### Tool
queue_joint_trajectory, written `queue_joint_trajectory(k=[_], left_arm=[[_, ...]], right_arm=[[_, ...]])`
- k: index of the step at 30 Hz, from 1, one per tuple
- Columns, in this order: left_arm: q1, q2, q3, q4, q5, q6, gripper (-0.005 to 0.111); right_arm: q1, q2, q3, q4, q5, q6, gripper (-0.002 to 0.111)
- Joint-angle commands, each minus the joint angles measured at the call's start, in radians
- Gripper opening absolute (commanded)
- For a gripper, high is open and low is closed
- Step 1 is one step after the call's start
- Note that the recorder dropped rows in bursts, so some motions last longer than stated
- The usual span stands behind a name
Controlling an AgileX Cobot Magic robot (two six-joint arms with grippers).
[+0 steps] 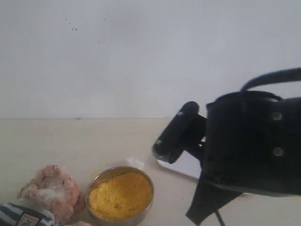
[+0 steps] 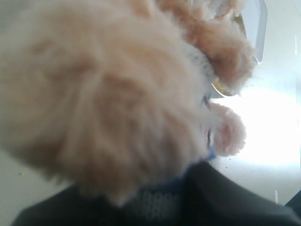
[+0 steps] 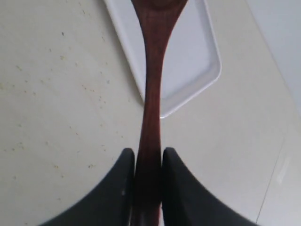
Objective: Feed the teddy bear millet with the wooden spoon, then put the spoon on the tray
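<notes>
The right arm (image 1: 254,141) is filling the 3 o'clock side of the exterior view, a bulky black mass hanging low over the table (image 1: 56,141) and hiding most of the tray (image 1: 181,167). Only a white sliver of the tray is showing at the metal bowl's (image 1: 141,214) 2 o'clock. In the right wrist view, the right gripper (image 3: 148,162) is pinching the thin handle of the wooden spoon (image 3: 153,94) between its two black fingers (image 3: 123,176), which are pressing on either side of it. The spoon is pointing straight out from the gripper. Its oval end is lying over the tray's flat floor and is partly cut off by the frame edge. The tray's rounded corner and low rim are standing just beside the handle, with pale, grain-speckled tabletop spreading on both sides. A strip of table is showing between bowl and tray. The millet (image 1: 120,195) is heaping in the bowl, and the teddy bear (image 1: 49,190) is lying just beside the rim at the bowl's 9 o'clock. In the left wrist view blurred fur is filling the frame. The left gripper (image 2: 160,207) is showing only as a dark shape, so its grip cannot be told.
</notes>
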Motion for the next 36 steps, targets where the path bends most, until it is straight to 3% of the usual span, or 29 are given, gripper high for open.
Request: queue_joint_trajectory(k=[1, 11, 19, 36], left_arm=[[0.003, -0.009, 0.003, -0.019, 0.011, 0.005, 0.004], [0.003, -0.009, 0.003, -0.019, 0.011, 0.005, 0.004], [0.003, -0.009, 0.003, -0.019, 0.011, 0.005, 0.004], [0.003, -0.009, 0.003, -0.019, 0.011, 0.005, 0.004]], right_arm=[[0.085, 0.063, -0.124, -0.015, 0.075, -0.081, 0.008], [0.215, 0.336, -0.303, -0.102, 0.128, -0.277, 0.008], [0.215, 0.428, -0.322, -0.229, 0.128, -0.345, 0.008], [0.173, 0.496, -0.322, -0.278, 0.128, -0.437, 0.008]])
